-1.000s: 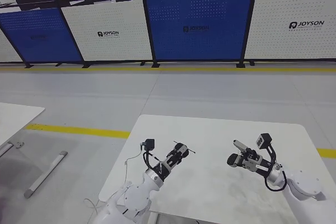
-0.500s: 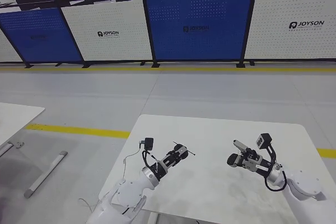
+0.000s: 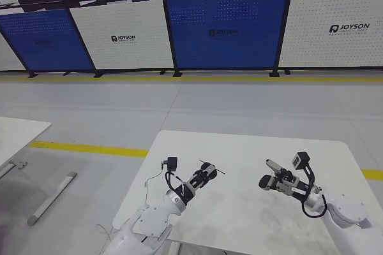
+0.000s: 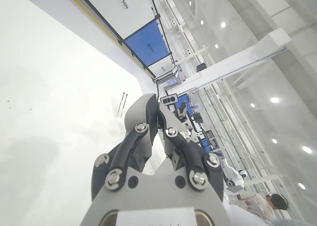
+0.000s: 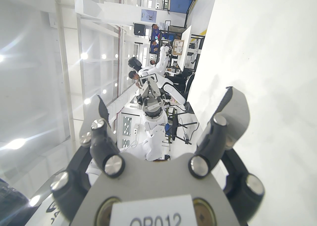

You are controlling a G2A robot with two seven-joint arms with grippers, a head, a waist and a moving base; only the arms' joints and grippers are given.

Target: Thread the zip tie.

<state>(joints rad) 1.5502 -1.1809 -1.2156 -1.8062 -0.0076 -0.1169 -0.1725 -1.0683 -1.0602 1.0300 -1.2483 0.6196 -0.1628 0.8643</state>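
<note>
My left gripper [image 3: 209, 170] hangs over the left half of the white table [image 3: 242, 220], shut on a thin black zip tie [image 3: 218, 171]. The tie sticks out crosswise on both sides of the fingertips. In the left wrist view the left gripper [image 4: 157, 103] is pressed together and the zip tie [image 4: 156, 87] rises as a dark strip from the tips. My right gripper [image 3: 265, 173] stands over the right half of the table, facing the left one, a hand's width or more away. In its own view the right gripper [image 5: 164, 94] is open and holds nothing.
Two spare black zip ties [image 4: 122, 104] lie side by side on the table beyond the left gripper, toward the far right corner. The table's left edge [image 3: 135, 185] runs close to the left arm. Blue and white partition panels [image 3: 226, 32] stand far behind.
The left gripper, with the zip tie in it, has hardly moved. The right arm has kept still.
</note>
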